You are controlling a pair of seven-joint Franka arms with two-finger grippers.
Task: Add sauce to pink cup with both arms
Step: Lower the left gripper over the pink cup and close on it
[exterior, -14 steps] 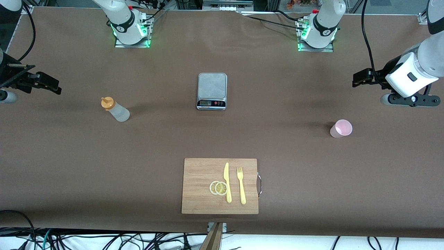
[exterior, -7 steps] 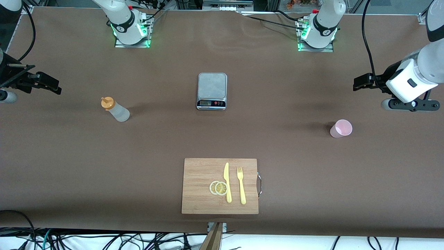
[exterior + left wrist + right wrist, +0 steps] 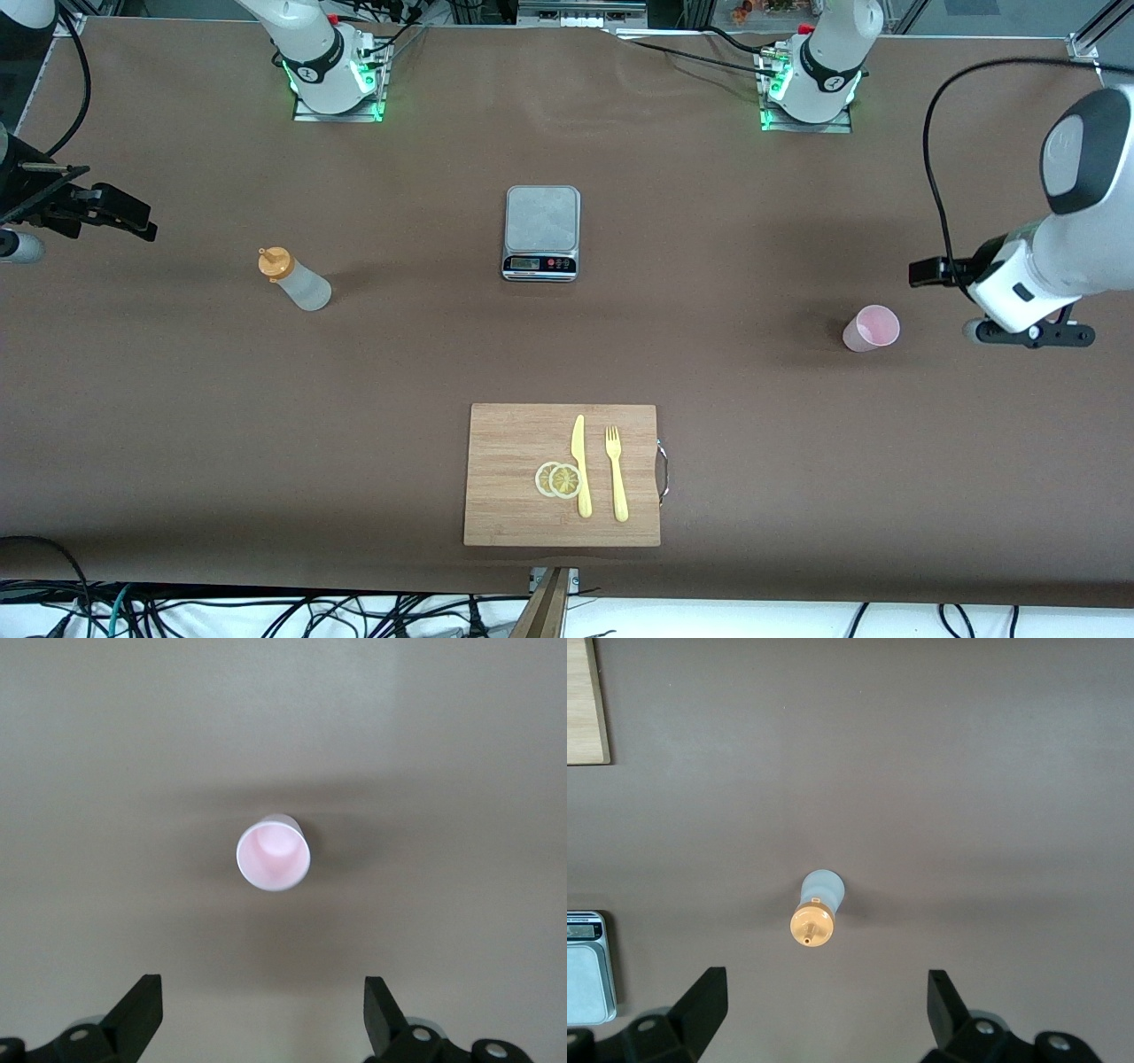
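The sauce bottle (image 3: 297,279), whitish with an orange cap, stands upright on the brown table toward the right arm's end; it also shows in the right wrist view (image 3: 818,912). The pink cup (image 3: 871,328) stands upright toward the left arm's end and looks empty in the left wrist view (image 3: 274,853). My left gripper (image 3: 926,270) is open and empty, up over the table beside the cup, at the left arm's end (image 3: 263,992). My right gripper (image 3: 124,217) is open and empty, over the table's edge at the right arm's end, apart from the bottle (image 3: 824,988).
A grey kitchen scale (image 3: 541,232) sits mid-table, farther from the front camera. A wooden cutting board (image 3: 505,443) lies nearer the camera with a yellow knife (image 3: 580,465), a yellow fork (image 3: 616,474) and lemon slices (image 3: 558,479). The scale's corner shows in the right wrist view (image 3: 586,966).
My left arm has swung toward the front camera and lower, bringing its gripper closer to the pink cup. The right arm, bottle and cup have not moved.
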